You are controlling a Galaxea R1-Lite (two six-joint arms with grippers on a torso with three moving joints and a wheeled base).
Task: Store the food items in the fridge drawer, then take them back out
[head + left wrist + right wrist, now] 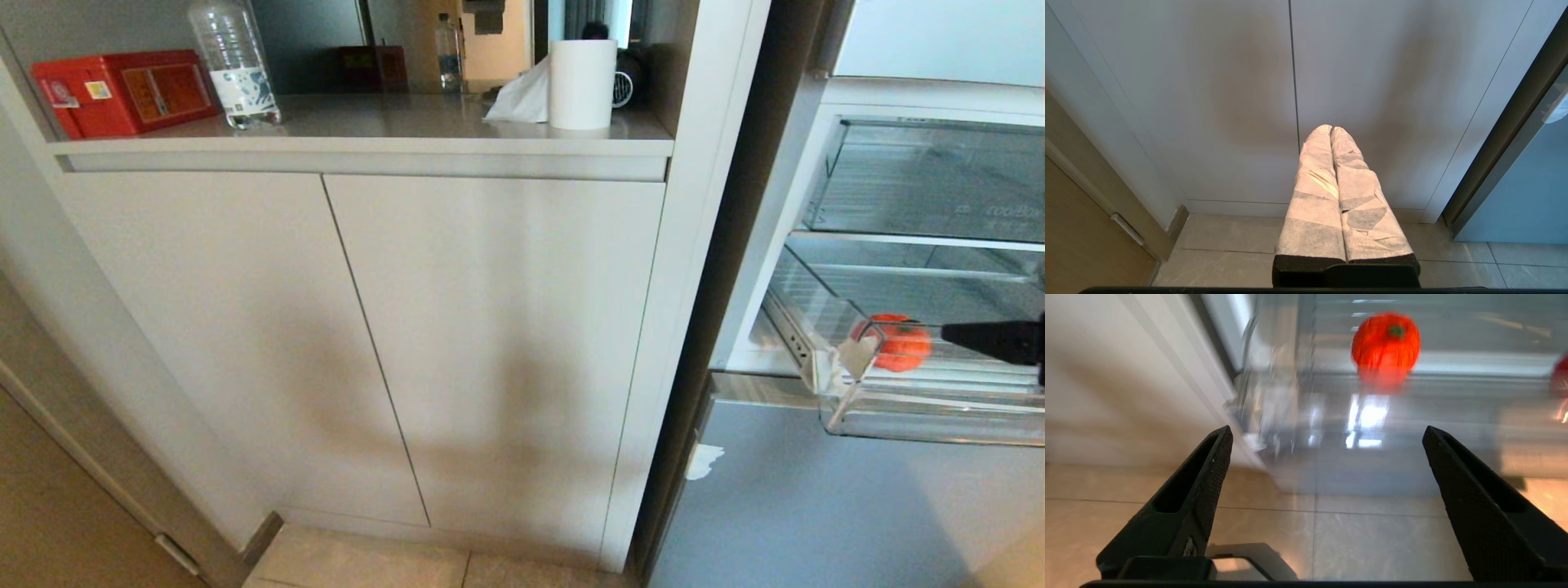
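Head view shows the fridge (914,106) open at the right, with the drawer (939,412) pulled out past the fridge front. The red fruit (894,343) lies inside the drawer near its left front corner, where the whitish chipped patch (845,359) sits. The right gripper (992,341) reaches in from the right edge, level with the fruit and just beside it; only a dark finger shows there.

In the right wrist view the right gripper (1327,457) has its fingers (1208,473) spread wide, with nothing between them. The fruit (1385,341) lies ahead of them, apart from both fingers, with its green stem spot facing the camera and its reflection on the clear plastic beneath. A second red shape (1560,373) shows at the frame's edge; what it is cannot be told.

The left gripper (1331,130) hangs before the cabinet doors (1208,102) above the tiled floor (1229,253), its wrapped fingers (1316,188) pressed together and empty.

On the counter (392,118) stand a red box (122,91), a bottle (235,61) and a paper roll (582,82).
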